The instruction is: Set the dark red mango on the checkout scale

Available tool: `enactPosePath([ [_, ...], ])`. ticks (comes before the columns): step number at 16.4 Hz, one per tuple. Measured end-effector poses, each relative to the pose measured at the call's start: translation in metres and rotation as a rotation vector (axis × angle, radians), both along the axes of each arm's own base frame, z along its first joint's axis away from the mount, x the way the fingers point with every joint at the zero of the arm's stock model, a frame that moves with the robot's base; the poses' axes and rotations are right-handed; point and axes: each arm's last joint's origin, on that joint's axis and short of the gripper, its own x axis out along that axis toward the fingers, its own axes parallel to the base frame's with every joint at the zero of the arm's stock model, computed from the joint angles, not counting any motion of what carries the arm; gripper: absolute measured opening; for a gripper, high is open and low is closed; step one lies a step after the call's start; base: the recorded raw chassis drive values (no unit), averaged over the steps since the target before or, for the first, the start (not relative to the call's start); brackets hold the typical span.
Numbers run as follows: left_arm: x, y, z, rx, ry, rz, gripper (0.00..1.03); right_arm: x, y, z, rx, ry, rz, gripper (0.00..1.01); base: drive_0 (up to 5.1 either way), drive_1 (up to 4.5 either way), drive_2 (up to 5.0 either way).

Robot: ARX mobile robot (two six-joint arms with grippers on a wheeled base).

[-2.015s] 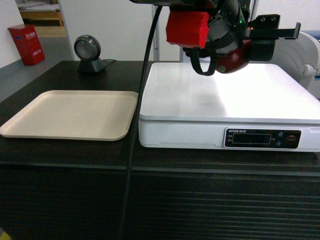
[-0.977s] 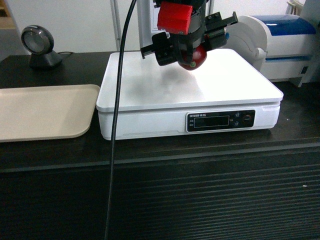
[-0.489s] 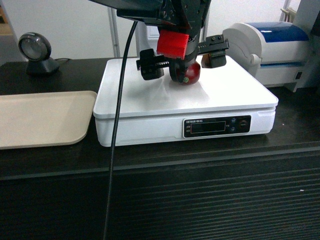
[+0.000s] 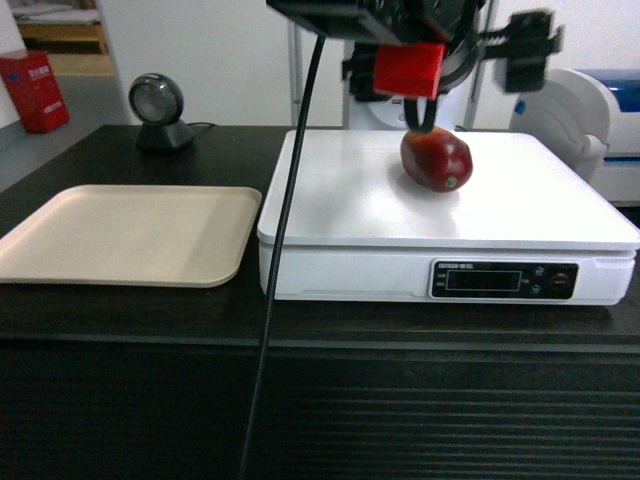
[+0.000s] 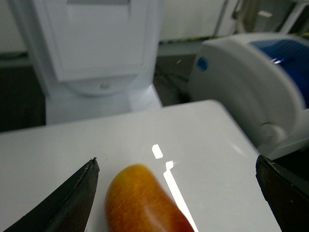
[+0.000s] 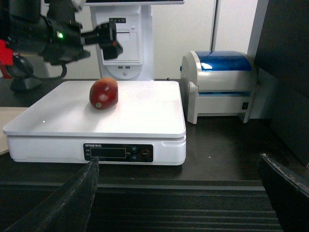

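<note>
**Mango resting on the scale, left gripper open above it**

The left gripper (image 4: pixel 445 55) hangs above the rear of the scale (image 4: pixel 350 200), its fingers (image 5: pixel 63 203) spread wide with nothing between them. In the left wrist view the two dark fingertips frame the white platform at either edge, and the dark red mango (image 5: pixel 142 203) lies below, nearer the left one, apart from both. A red block on the gripper body and a black cable running down the front of the counter belong to this arm.

The mango (image 4: pixel 437 160) sits on the scale's flat white top, toward the back and about midway across, its small green stem dot facing forward. The scale's dark display strip (image 4: pixel 505 280) and buttons face the robot.

The right gripper (image 6: pixel 176 193) is held low in front of the checkout (image 4: pixel 130 320), its fingers wide apart and holding nothing; its camera looks across at the scale and mango (image 6: pixel 104 93).

The scale stands on the dark counter, whose front panel is horizontally slatted. Just to the scale's left lies a beige tray (image 4: pixel 60 265). Behind the tray stands a round black scanner (image 4: pixel 158 108) on a base. To the scale's right is a white printer with a blue lid (image 6: pixel 219 84); behind the scale, a white terminal stand (image 6: pixel 128 43). White walls close the room, with a red box (image 4: pixel 35 92) on the grey floor at far left.
</note>
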Motion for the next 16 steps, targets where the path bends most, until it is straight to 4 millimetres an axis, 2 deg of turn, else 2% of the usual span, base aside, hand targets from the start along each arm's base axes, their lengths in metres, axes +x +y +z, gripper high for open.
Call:
enactPosePath([
  [2,-0.005,0.004,0.01,-0.015,-0.037,-0.041,0.98,0.0,0.0,0.0,0.0,0.0,0.0,0.98,0.0,0.0,0.0],
  [3,-0.016,0.019,0.026,-0.027,-0.108,-0.164,0.98,0.0,0.0,0.0,0.0,0.0,0.0,0.98,0.0,0.0,0.0],
  [5,-0.017,0.055,0.015,-0.016,-0.106,-0.233,0.98,0.0,0.0,0.0,0.0,0.0,0.0,0.98,0.0,0.0,0.0],
  [6,-0.016,0.09,0.003,0.0,-0.086,-0.228,0.98,0.0,0.0,0.0,0.0,0.0,-0.001,0.98,0.0,0.0,0.0],
  [8,-0.026,0.141,0.009,0.013,-0.092,-0.162,0.98,0.0,0.0,0.0,0.0,0.0,0.0,0.98,0.0,0.0,0.0],
  [10,-0.046,0.178,0.027,0.034,-0.107,-0.102,0.98,0.0,0.0,0.0,0.0,0.0,-0.001,0.98,0.0,0.0,0.0],
  [12,-0.06,0.209,0.028,0.055,-0.033,-0.023,0.98,0.0,0.0,0.0,0.0,0.0,0.0,0.98,0.0,0.0,0.0],
  [14,-0.072,0.241,0.018,0.069,0.025,0.066,0.98,0.0,0.0,0.0,0.0,0.0,0.0,0.98,0.0,0.0,0.0],
  [15,-0.082,0.258,0.017,0.083,0.033,0.13,0.98,0.0,0.0,0.0,0.0,0.0,0.0,0.98,0.0,0.0,0.0],
  [16,-0.093,0.274,0.025,0.092,-0.053,0.217,0.95,0.0,0.0,0.0,0.0,0.0,0.0,0.98,0.0,0.0,0.0],
])
